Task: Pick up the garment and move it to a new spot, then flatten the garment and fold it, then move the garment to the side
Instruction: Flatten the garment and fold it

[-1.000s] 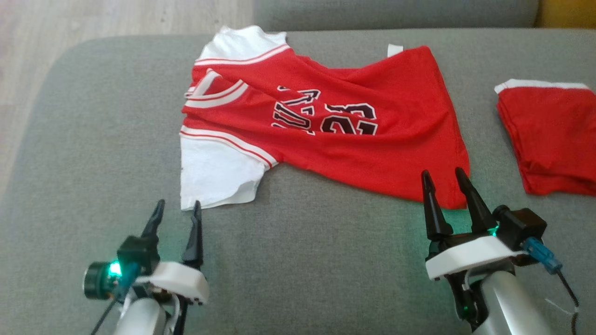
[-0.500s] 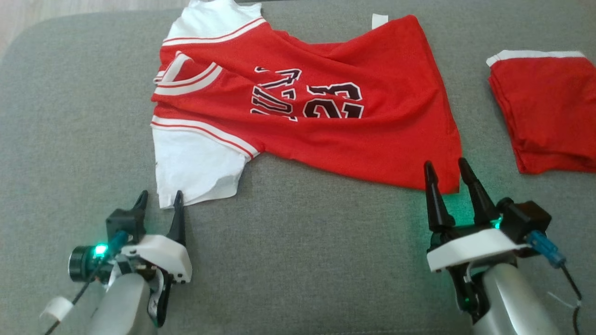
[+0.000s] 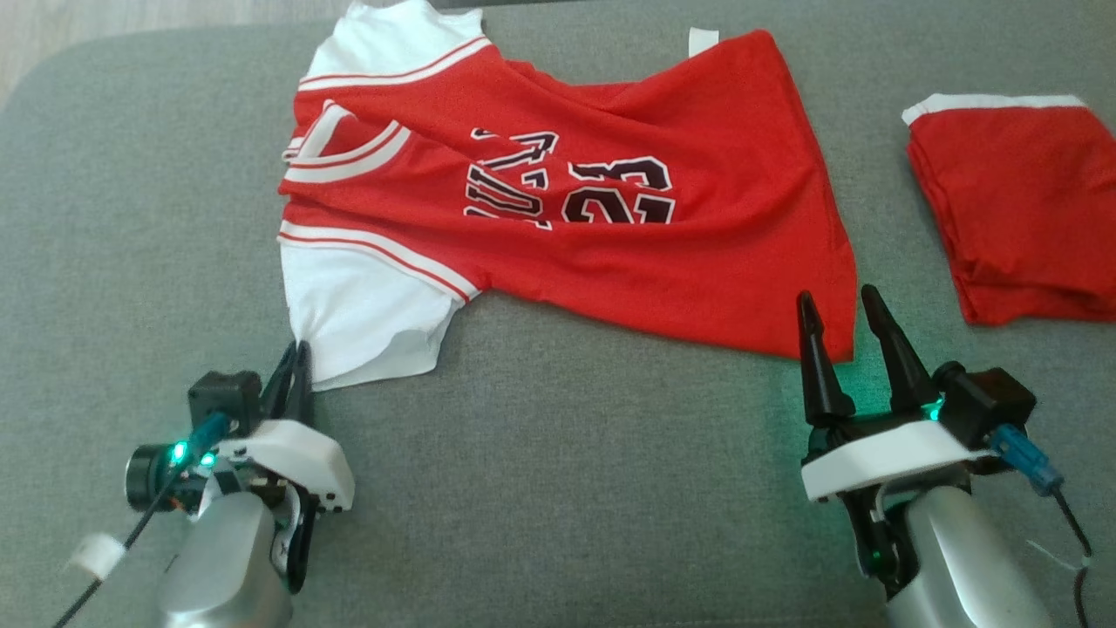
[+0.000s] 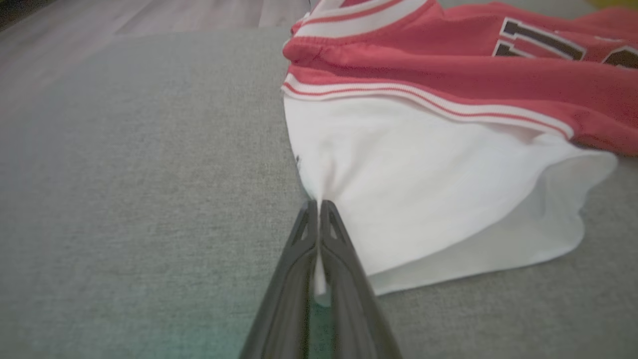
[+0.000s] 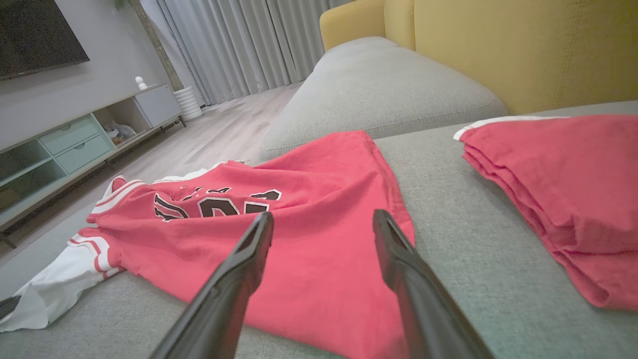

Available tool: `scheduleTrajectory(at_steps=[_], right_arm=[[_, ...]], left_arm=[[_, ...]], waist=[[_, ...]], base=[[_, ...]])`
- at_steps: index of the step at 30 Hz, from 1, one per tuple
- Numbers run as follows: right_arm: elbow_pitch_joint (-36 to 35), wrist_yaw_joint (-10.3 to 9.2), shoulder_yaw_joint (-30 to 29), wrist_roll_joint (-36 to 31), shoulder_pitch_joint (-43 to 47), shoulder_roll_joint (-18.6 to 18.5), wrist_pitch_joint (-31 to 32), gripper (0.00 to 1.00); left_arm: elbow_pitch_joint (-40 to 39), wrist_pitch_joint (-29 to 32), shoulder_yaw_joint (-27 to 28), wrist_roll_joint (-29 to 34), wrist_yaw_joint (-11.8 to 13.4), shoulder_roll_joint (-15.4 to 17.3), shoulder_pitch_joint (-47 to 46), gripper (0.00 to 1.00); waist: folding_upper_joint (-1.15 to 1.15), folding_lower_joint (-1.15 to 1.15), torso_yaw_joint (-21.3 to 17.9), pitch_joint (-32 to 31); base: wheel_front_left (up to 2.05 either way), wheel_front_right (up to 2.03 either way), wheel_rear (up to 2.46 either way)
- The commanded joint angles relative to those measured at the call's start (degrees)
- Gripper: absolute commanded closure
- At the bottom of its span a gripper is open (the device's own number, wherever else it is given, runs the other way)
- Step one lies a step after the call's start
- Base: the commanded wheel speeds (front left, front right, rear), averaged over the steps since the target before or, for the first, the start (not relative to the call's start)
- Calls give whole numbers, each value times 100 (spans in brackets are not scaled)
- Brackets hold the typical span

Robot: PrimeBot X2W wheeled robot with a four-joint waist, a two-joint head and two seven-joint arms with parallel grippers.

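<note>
Jaws of the left gripper (image 3: 296, 353) are pressed together on the near corner of the white sleeve (image 3: 357, 314), at the lower left of the head view. In the left wrist view the two dark fingers meet at the centre of the frame with a thin strip of white cloth squeezed between them. The sleeve fabric gathers into a small pucker right at their tips. The rest of that sleeve lies on the grey sofa seat (image 3: 558, 488).

The basketball jersey (image 3: 610, 262) the sleeve belongs to is spread across the upper middle of the head view, with its collar end toward the left and its hem toward the right. It is red with white-and-red striped trim, black lettering and a number 23. It lies wrinkled, with a diagonal crease across the chest.

The right gripper (image 3: 837, 294) is at the lower right of the head view, its jaws apart. Its fingertips overlap the jersey's hem corner in that view, but I cannot tell whether they touch the cloth. In the right wrist view the two fingers stand wide, with red fabric showing between them.

A folded red garment (image 3: 1020, 201) with a white edge rests on the seat at the right of the frame, apart from the jersey. A yellow backrest (image 5: 498, 45) rises behind it in the right wrist view.
</note>
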Motion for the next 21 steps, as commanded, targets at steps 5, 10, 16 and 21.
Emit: scheduleTrajectory(at_steps=[5,10,16,21], right_arm=[[86,-4,-3,-106,64,-11,83,0],[410,-4,-113,-90,161,-11,345,0],[887,-4,-295,-47,123,-11,503,0],[1255,-4,-394,1,-3,-11,453,0]], left_arm=[[-477,-549,278,-56,112,160,21,100],[-1212,-694,401,-50,205,142,224,100],[-2212,-712,450,77,217,76,559,100],[-2587,-713,365,164,162,41,782,100]], waist=[[0,0,41,-204],[0,0,118,-331],[0,0,256,-403],[0,0,338,-432]], base=[[0,0,0],[0,0,0],[0,0,0],[0,0,0]])
